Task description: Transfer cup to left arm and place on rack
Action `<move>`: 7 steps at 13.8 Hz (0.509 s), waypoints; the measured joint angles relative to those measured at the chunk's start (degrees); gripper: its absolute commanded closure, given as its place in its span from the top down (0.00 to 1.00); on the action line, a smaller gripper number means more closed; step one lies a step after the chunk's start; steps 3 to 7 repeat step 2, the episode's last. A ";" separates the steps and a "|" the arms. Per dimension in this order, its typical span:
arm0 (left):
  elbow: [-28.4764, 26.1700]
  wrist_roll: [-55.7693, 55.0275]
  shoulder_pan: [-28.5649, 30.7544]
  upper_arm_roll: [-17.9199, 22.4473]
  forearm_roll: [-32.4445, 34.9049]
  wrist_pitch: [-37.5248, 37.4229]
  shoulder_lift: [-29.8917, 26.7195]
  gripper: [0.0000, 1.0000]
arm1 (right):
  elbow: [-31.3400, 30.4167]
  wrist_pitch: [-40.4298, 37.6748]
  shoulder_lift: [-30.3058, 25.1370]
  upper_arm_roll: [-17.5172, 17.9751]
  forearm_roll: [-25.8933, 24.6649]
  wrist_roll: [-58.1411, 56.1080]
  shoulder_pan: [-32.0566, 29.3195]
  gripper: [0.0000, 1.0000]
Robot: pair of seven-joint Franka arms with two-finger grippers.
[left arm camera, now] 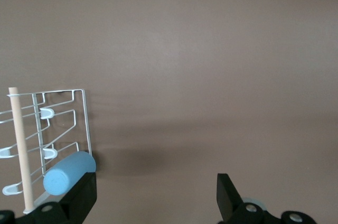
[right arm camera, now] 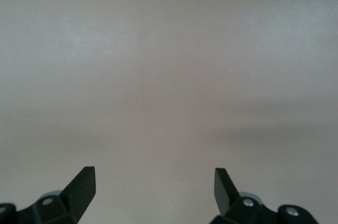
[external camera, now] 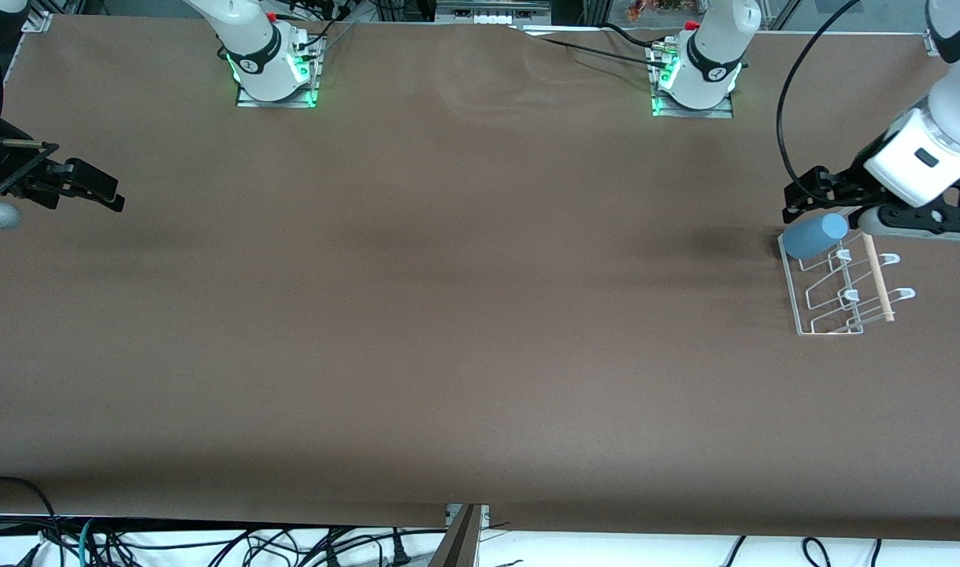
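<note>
Both grippers stand wide and empty: the left gripper (external camera: 830, 206) hangs high above the rack (external camera: 802, 311), where the cup (external camera: 815, 235) lies tilted on the wire loops so it can drain, while the right gripper (external camera: 94, 189) waits over the bench (external camera: 448, 315).

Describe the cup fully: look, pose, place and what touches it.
The cup is a small light-blue tumbler, smooth and matte, plastic by its look, tapered, with no handle. It lies tilted on its side on the white wire rack, at the rack's end farther from the front camera, beside the wooden rod. The open left tool is well above it, not gripping it.
</note>
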 measured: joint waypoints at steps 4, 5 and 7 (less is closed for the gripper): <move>-1.71 0.00 -0.13 0.02 0.09 0.34 -0.87 1.00 | 0.00 0.03 0.00 0.00 0.00 0.00 0.00 0.99; -1.71 0.00 -0.13 0.02 0.09 0.34 -0.87 1.00 | 0.00 0.03 0.00 0.00 0.00 0.00 0.00 0.99; -1.71 0.00 -0.13 0.02 0.09 0.34 -0.87 1.00 | 0.00 0.03 0.00 0.00 0.00 0.00 0.00 0.99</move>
